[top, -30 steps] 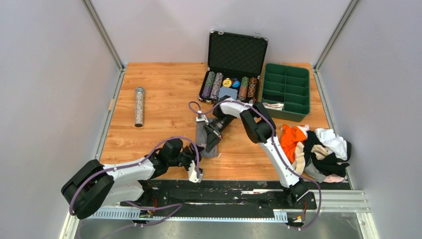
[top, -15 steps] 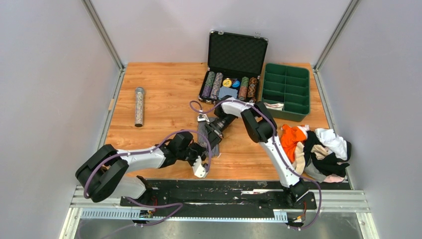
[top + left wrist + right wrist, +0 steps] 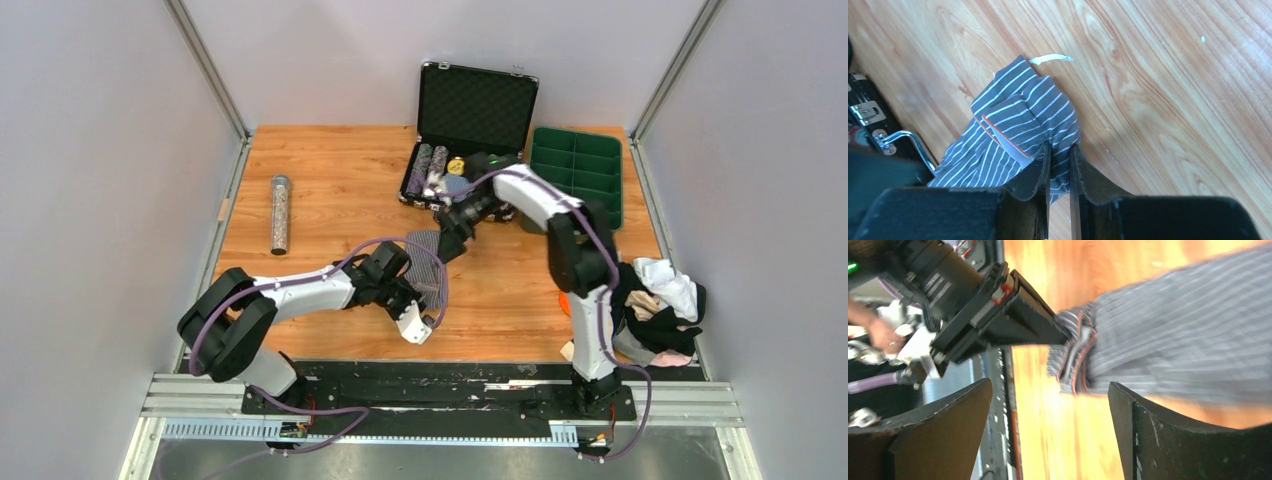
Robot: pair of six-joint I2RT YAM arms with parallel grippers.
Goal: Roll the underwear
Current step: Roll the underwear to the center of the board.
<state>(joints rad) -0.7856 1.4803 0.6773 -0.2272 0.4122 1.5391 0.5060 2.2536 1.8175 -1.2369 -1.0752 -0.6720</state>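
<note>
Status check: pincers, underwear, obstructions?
Left pincer shut on pinstriped underwear. Right pincer open, holding nothing. Underwear folded flat, not rolled. Chip case close beyond it.

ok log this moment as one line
left end effector: shut on pinstriped underwear | right end effector: open, gripping nothing | state: folded flat, not rolled yet

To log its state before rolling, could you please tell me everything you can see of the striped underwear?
The striped underwear is soft grey cloth with thin white pinstripes, and an orange-edged band shows at a fold. It lies folded into a long flat strip on the wooden table. The left gripper is shut on one edge of it. The right gripper is open close by and is not gripping it.
</note>
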